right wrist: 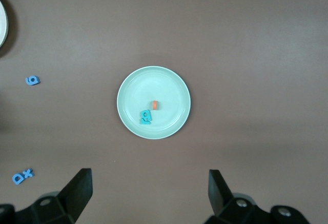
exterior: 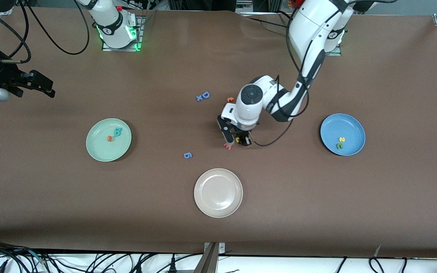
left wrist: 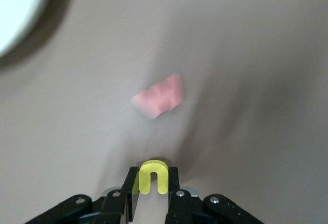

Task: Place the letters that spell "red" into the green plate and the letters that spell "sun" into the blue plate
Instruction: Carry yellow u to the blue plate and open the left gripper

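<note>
Front view, left gripper (exterior: pixel 238 140) low over the brown table (exterior: pixel 317 197) beside pink letter (exterior: pixel 227 146), green plate (exterior: pixel 108 140) and blue plate (exterior: pixel 342 134) each holding letters, left wrist view, fingers pinching yellow "u" (left wrist: pixel 152 177), right wrist view, right gripper (right wrist: pixel 148 193) spread wide high above the green plate.

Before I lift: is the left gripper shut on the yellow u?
Shut on it: the left gripper has the yellow u between its fingers.
</note>
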Controlling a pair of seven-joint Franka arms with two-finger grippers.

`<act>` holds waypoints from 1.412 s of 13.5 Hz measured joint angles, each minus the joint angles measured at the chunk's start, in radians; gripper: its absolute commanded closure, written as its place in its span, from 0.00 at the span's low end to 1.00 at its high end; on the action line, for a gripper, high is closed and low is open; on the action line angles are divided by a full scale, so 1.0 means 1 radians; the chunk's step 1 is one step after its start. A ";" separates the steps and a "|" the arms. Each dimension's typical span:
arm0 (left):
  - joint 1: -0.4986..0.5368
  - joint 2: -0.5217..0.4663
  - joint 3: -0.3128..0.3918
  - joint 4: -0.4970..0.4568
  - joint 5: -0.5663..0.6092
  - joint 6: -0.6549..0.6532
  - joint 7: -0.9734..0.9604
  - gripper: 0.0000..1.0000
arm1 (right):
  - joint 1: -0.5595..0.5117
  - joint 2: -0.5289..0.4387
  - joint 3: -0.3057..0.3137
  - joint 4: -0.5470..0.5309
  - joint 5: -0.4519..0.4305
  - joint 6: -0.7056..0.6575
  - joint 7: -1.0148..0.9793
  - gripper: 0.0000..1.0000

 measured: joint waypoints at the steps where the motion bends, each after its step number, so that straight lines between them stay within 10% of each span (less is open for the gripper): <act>1: 0.034 -0.028 0.006 0.007 0.000 -0.054 0.055 0.78 | -0.001 -0.001 0.000 -0.011 0.000 0.007 0.000 0.00; 9: 0.400 -0.180 0.034 -0.012 -0.017 -0.324 0.347 0.74 | -0.002 0.001 0.007 -0.017 0.000 0.011 0.000 0.00; 19: 0.437 -0.195 0.160 -0.206 -0.201 -0.411 0.111 0.65 | -0.006 0.001 0.008 -0.017 -0.003 -0.002 0.000 0.00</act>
